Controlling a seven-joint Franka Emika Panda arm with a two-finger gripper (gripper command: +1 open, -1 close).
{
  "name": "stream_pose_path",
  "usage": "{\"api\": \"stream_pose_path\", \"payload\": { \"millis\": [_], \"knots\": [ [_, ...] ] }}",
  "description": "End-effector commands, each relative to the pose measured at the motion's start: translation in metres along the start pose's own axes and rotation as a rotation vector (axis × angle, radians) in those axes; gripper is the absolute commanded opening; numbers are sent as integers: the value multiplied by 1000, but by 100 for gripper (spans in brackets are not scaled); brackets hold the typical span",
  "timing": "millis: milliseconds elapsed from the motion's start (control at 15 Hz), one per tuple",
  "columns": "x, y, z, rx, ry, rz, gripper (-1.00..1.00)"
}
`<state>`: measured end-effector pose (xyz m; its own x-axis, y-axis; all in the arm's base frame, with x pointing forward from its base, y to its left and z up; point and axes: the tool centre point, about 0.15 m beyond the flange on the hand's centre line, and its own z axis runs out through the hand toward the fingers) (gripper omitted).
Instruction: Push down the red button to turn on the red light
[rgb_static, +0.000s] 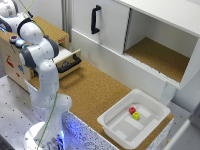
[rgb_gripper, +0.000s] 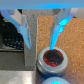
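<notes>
I hold the jaws open directly above the red button (rgb_gripper: 52, 57), which sits on the wooden box (rgb_static: 12, 57) at the table's (rgb_static: 95, 92) end, so one fingertip (rgb_gripper: 53, 41) can press straight down.

In the exterior view the arm's own links partly hide the gripper and the red button at upper left. In the wrist view the red button (rgb_gripper: 52, 58) is blurred, and a second round housing (rgb_gripper: 54, 80) is cut off at the bottom edge.

White cabinet (rgb_static: 150, 30) with an open compartment over cork countertop (rgb_static: 95, 90).
</notes>
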<state>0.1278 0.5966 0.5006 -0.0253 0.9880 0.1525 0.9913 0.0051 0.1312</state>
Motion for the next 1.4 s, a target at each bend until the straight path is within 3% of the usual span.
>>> {"api": "stream_pose_path", "payload": {
  "millis": [0,600,867,1000,1200,1333],
  "knots": [
    [47,7,-4,-20,-260,27,-100],
    [38,35,26,-63,-258,77,-100],
    [34,42,50,-75,-294,60,-100],
    [37,38,61,-103,-353,-4,-100],
    [37,23,57,-84,-356,-16,-100],
    [42,16,25,-99,-336,-9,-100]
  ]
}}
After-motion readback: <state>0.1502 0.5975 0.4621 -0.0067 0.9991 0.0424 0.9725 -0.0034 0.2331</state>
